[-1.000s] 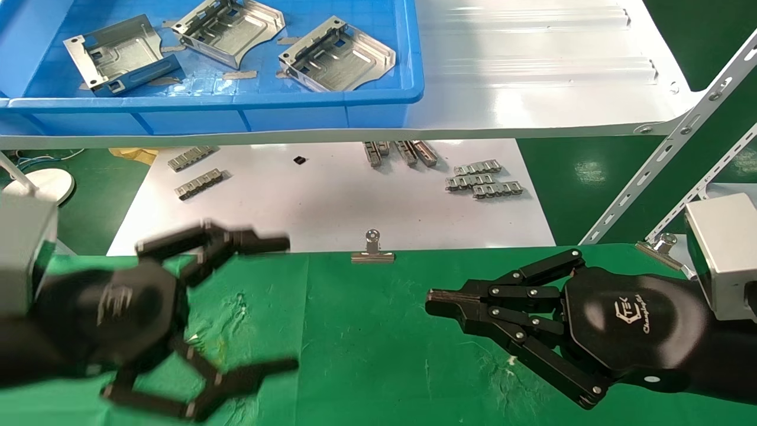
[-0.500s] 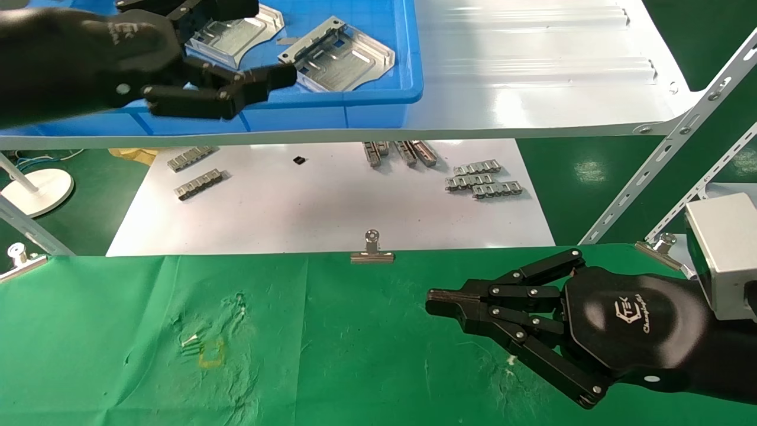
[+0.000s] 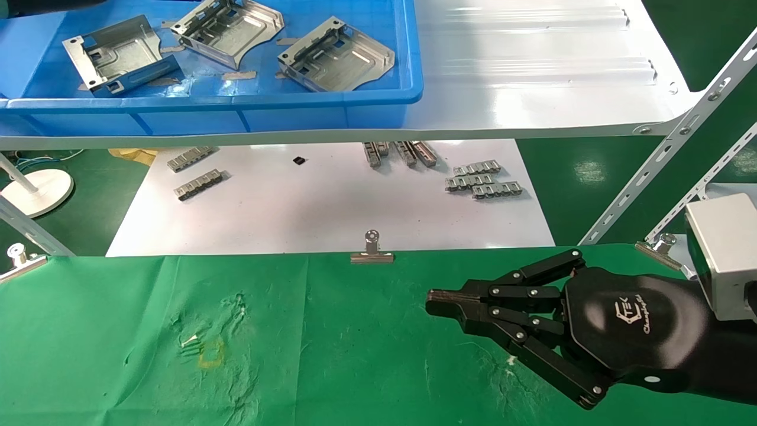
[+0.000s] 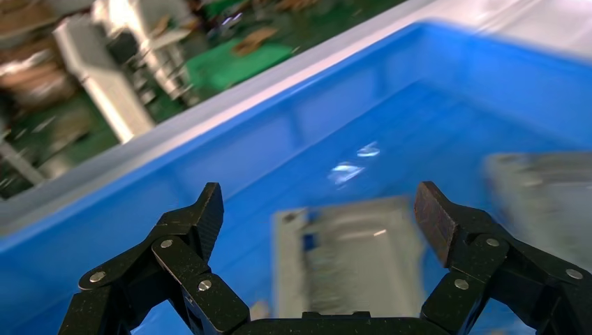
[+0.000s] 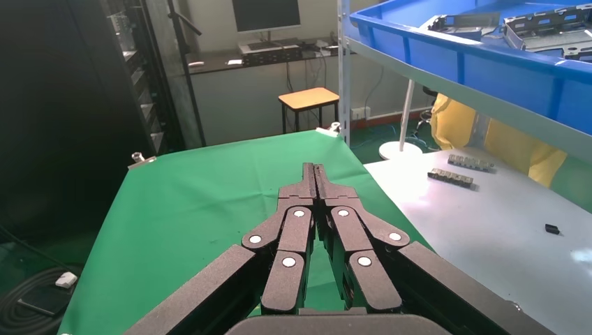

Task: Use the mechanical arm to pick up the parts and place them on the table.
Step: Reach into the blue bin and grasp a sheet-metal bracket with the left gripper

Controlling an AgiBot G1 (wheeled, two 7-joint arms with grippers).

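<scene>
Three silvery sheet-metal parts lie in a blue tray (image 3: 331, 112) on the shelf: one at the left (image 3: 112, 53), one in the middle (image 3: 227, 29), one at the right (image 3: 334, 56). My left arm is almost out of the head view, a dark sliver at the top left corner. In the left wrist view my left gripper (image 4: 321, 213) is open and empty above one part (image 4: 356, 262) in the tray. My right gripper (image 3: 434, 302) is shut and empty, held well above the green table (image 3: 331, 355); it also shows in the right wrist view (image 5: 315, 171).
A glossy white shelf (image 3: 532, 89) carries the tray. Below it a white sheet (image 3: 331, 207) holds small grey link strips (image 3: 482, 180). Steel binder clips (image 3: 371, 251) pin the cloth's far edge. Slanted perforated metal struts (image 3: 668, 148) stand at the right.
My left arm has risen from the green table up to the blue tray and moved almost out of the head view at the top left. The right arm has not moved.
</scene>
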